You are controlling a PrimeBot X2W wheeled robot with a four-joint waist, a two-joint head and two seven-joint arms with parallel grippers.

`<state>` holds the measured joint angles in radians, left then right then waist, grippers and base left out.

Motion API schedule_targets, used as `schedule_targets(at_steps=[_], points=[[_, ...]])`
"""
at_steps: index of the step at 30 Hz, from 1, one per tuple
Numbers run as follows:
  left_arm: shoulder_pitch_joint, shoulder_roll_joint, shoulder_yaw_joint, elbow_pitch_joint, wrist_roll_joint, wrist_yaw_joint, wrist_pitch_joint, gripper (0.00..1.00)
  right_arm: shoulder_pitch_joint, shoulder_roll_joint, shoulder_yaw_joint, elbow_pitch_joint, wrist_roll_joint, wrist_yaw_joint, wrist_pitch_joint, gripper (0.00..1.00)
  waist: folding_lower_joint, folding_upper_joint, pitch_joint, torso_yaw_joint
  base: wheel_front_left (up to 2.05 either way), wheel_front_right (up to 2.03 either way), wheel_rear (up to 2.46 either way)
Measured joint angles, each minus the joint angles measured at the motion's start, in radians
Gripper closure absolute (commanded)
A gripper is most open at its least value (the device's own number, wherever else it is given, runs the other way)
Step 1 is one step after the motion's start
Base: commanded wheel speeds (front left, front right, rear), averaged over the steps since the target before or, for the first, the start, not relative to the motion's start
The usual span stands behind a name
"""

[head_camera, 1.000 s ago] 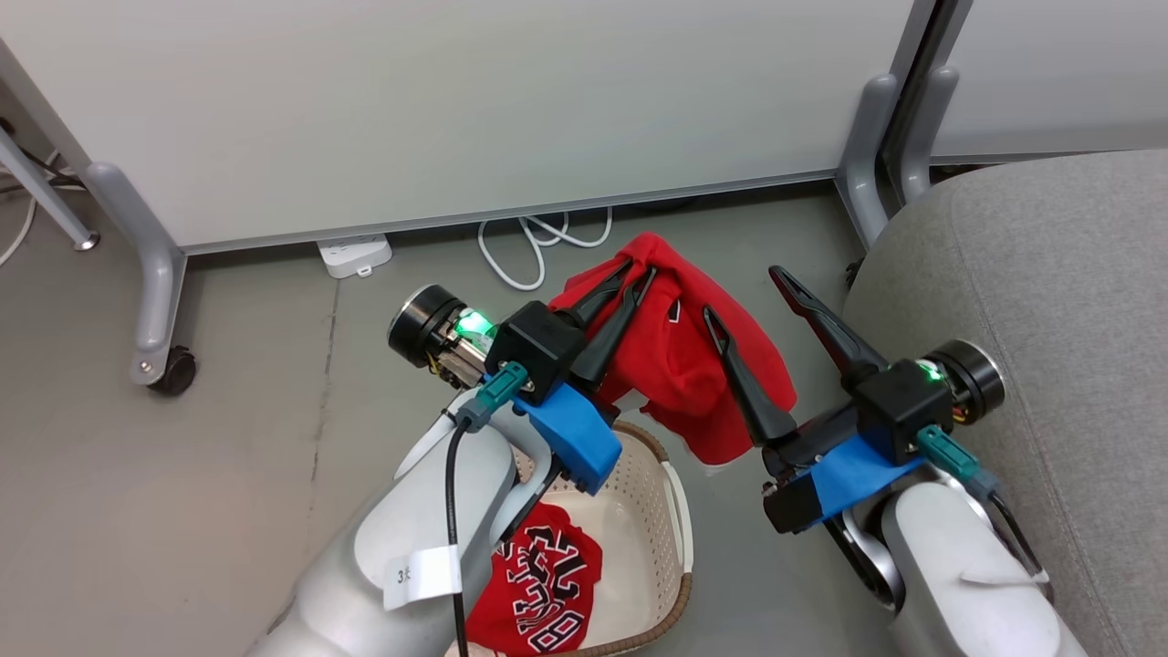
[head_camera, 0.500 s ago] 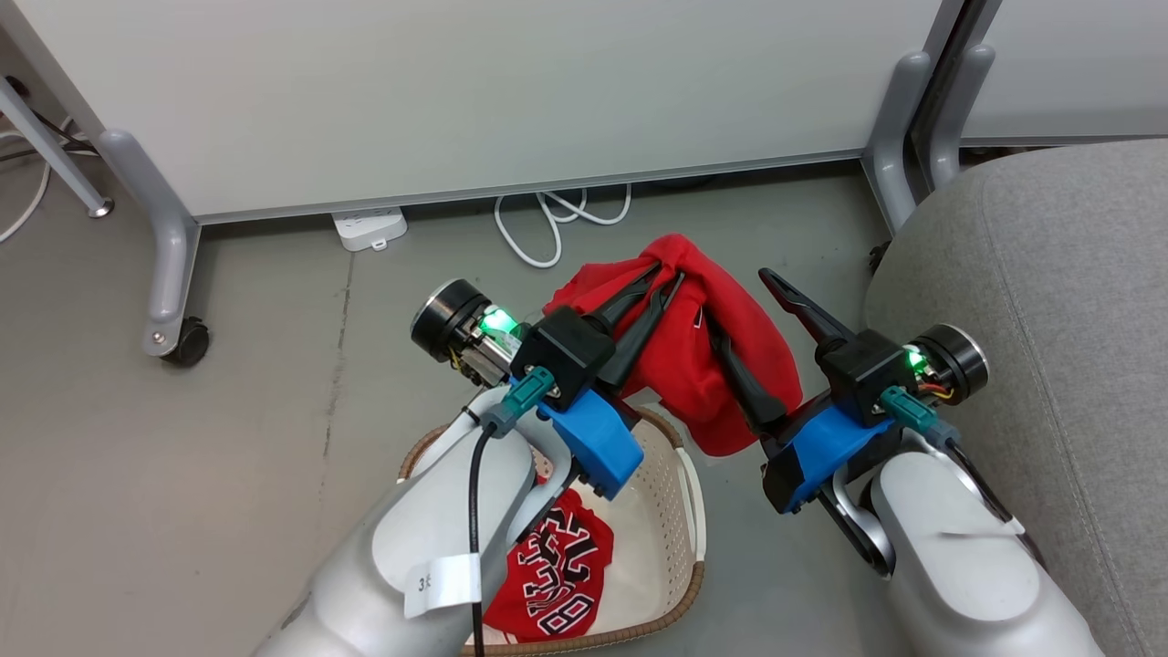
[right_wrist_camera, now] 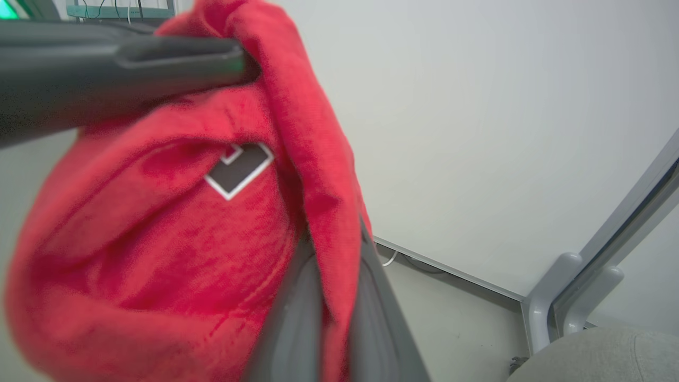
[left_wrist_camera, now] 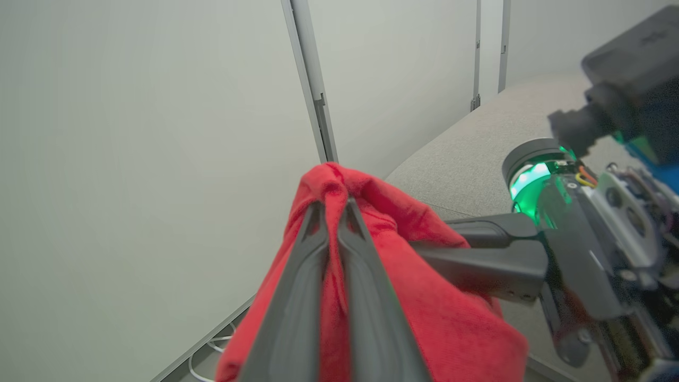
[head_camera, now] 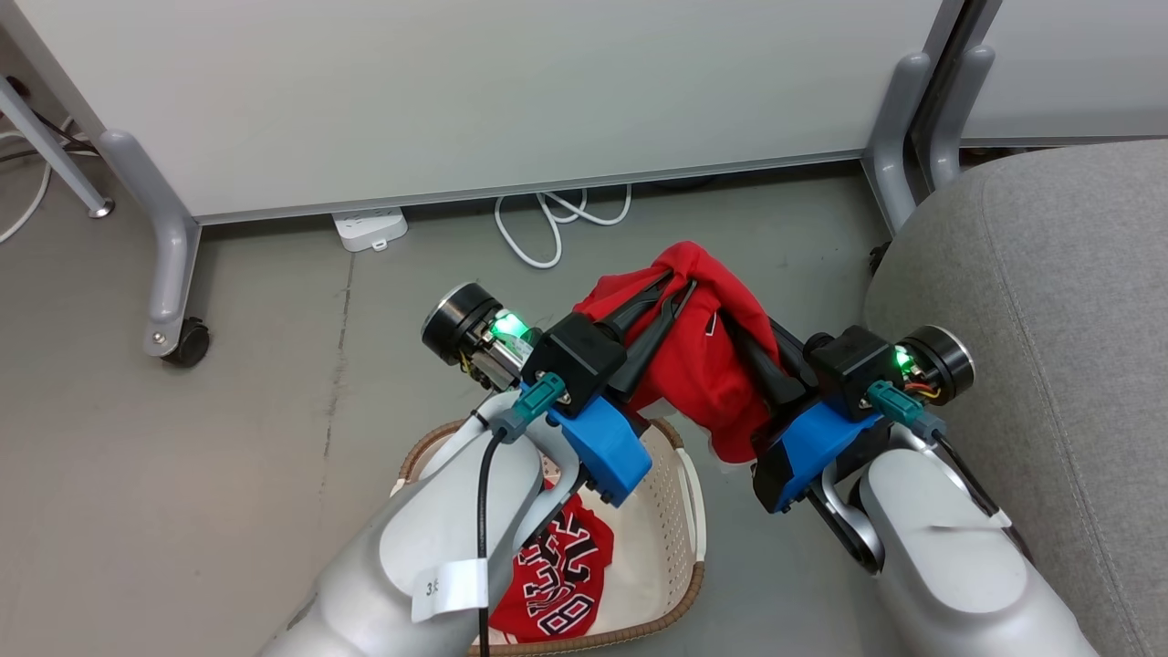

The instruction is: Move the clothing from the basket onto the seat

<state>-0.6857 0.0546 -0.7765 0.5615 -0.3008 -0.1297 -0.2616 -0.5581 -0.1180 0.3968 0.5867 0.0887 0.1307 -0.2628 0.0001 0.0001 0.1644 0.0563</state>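
Observation:
A red garment (head_camera: 703,365) hangs in the air between the basket and the seat, held from both sides. My left gripper (head_camera: 677,285) is shut on its upper fold, and the left wrist view shows cloth pinched between the fingertips (left_wrist_camera: 318,212). My right gripper (head_camera: 735,328) is shut on its right edge; in the right wrist view a strip of garment (right_wrist_camera: 159,239) runs between its fingers (right_wrist_camera: 297,318). The red jersey (head_camera: 557,584) with black-and-white lettering lies in the cream basket (head_camera: 683,511), partly hidden by my left forearm. The grey seat (head_camera: 1049,274) is at the right.
A white partition panel (head_camera: 456,91) stands behind on grey legs, one with a black caster (head_camera: 187,345). A white power strip (head_camera: 370,228) and a looped white cable (head_camera: 557,219) lie on the grey floor beneath it. Another partition leg (head_camera: 899,146) stands beside the seat.
My right gripper, open a second ago, has moved left onto the red garment and shut on it. The left gripper keeps its grip. The camera shifted slightly.

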Motion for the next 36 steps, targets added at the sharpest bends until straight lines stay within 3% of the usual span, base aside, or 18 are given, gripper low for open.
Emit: schedule_targets(at_steps=[10,11,12,13,25,36], points=[[-0.005,0.001,-0.004,0.005,-0.005,0.000,0.000,1.00,-0.001,-0.006,0.003,-0.004,0.011,0.000,0.000,1.00,0.0000,0.0000,-0.002,-0.004,0.00,0.00,0.00],[-0.005,0.001,-0.004,0.007,-0.006,0.000,0.000,0.83,-0.001,-0.005,0.001,-0.005,0.013,0.000,0.000,1.00,0.0000,0.0000,-0.002,-0.004,0.00,0.00,0.00],[-0.005,0.001,-0.003,0.008,-0.008,0.000,0.000,0.16,-0.001,-0.005,-0.002,-0.006,0.013,0.000,0.000,1.00,-0.0001,0.0000,-0.002,-0.004,0.00,0.00,0.00],[-0.005,0.001,-0.002,0.008,-0.008,0.000,0.000,0.00,-0.001,-0.005,-0.005,-0.007,0.013,0.000,0.000,1.00,0.0000,0.0000,-0.001,-0.005,0.00,0.00,0.00],[-0.004,0.007,0.014,0.002,0.004,0.000,0.000,0.00,0.005,0.003,-0.059,-0.036,0.016,0.000,0.000,1.00,0.0000,0.0000,0.012,-0.022,0.00,0.00,0.00],[0.007,0.014,0.017,-0.005,0.013,0.000,0.000,0.00,0.025,0.009,-0.154,-0.099,0.002,0.000,0.000,1.00,0.0000,0.0000,0.033,-0.100,0.00,0.00,0.00]])
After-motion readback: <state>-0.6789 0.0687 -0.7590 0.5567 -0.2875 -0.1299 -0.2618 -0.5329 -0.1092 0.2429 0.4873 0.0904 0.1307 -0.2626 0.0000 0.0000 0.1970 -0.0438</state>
